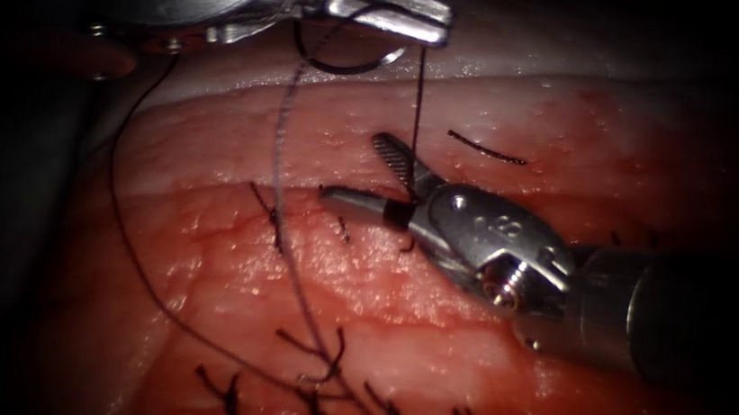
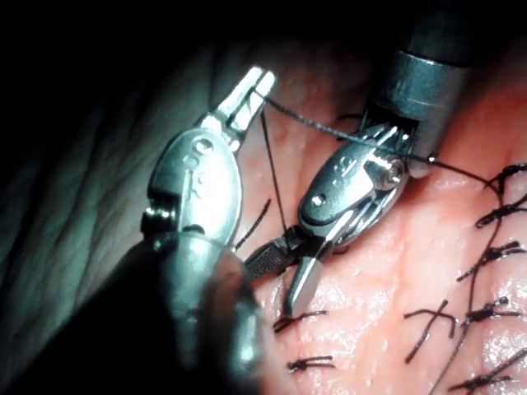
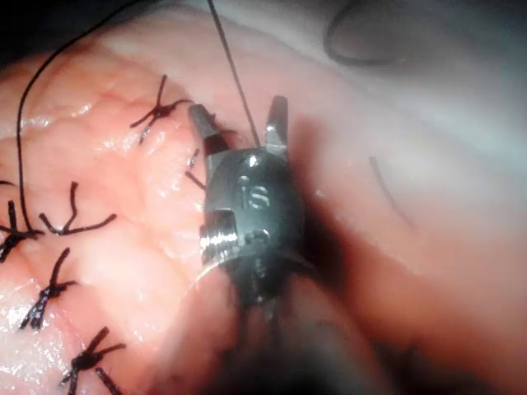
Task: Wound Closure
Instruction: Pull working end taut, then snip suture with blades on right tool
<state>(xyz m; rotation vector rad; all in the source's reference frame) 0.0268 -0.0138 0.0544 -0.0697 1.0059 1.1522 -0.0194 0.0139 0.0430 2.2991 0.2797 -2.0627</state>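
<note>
left tool (image 1: 432,22): lay at the top of the endoscope view, long axis running left to right, tips pointing right; fingers together, clamped on the thread.
right tool (image 1: 371,173): entered from the right, long axis running right to left, tips pointing left; fingers apart in a v, one angled up-left, the other lying nearly level, with the thread passing between them near their hinge.
thread (image 1: 417,104): dropped nearly straight down from the left tool's tips to the right tool; a long dark loop swept down the left side of the tissue to the lower stitches.
needle (image 1: 351,66): a thin curved arc just under the left tool, open side up, one bright end up-right; held by neither tool and not in the tissue.
tissue (image 1: 227,275): pale above, red and wet below; cut running roughly left to right, with knotted stitches (image 1: 315,401) along the lower edge.
cut end of thread (image 1: 486,148): lay loose, upper right of the right tool.
writing: "is" read on the right tool's body in the right wrist view (image 3: 251,193); an embossed "S" legible on the left tool.
</note>
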